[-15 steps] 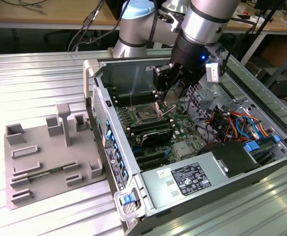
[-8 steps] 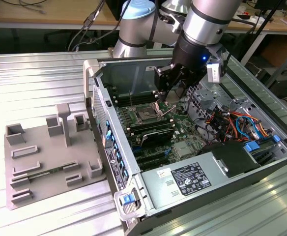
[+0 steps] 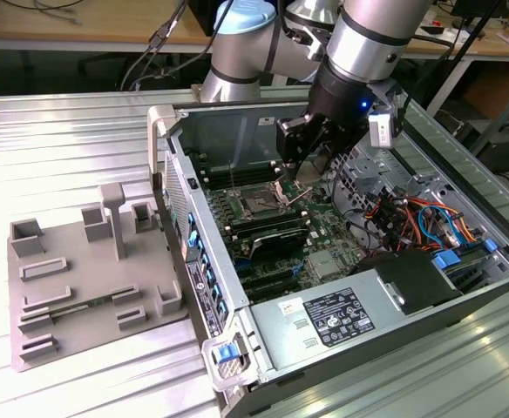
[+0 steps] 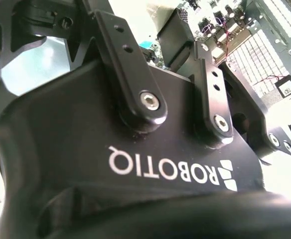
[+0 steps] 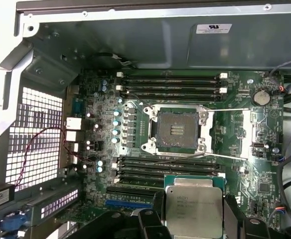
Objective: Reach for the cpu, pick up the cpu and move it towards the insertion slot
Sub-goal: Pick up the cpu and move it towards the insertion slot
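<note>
— Where do we see the cpu [image 5: 194, 210]?

— Low in the frame of the first wrist view, pinched between the black fingers [image 5: 155, 219] of the gripper [image 3: 309, 170], silver top facing the camera.

— So we call the tool clamped on the chip?

— We do. In the exterior view it hangs inside the open computer case [image 3: 464, 300], above the green motherboard [image 5: 95, 149].

— And the insertion slot [image 5: 176, 131]?

— Mid-frame, dark centre exposed, near the chip but apart from it; memory slots [image 5: 170, 169] lie between them.
</note>
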Tool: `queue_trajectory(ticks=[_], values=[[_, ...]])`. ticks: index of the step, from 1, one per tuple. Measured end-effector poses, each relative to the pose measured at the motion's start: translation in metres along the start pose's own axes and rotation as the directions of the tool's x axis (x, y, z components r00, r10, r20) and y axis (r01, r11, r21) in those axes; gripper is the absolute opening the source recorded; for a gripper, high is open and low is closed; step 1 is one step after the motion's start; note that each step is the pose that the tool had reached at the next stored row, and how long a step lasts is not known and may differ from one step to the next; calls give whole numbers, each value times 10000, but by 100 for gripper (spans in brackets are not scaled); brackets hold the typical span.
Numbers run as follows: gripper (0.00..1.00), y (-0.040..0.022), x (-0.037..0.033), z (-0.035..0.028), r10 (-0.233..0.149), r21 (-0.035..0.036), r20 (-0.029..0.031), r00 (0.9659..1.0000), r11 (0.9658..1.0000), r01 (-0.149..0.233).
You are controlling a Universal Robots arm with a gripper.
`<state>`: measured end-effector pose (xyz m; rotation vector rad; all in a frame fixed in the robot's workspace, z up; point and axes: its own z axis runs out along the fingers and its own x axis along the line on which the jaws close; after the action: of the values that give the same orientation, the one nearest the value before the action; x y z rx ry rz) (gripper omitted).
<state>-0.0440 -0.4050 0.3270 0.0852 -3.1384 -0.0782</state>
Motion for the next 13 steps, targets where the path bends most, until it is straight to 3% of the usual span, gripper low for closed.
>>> queue_trajectory(ticks=[7, 13], values=[[55, 20, -21, 25, 0, 1, 0, 10000, 10000, 0], [55, 103, -29, 47, 0, -1, 0, 10000, 10000, 0]])
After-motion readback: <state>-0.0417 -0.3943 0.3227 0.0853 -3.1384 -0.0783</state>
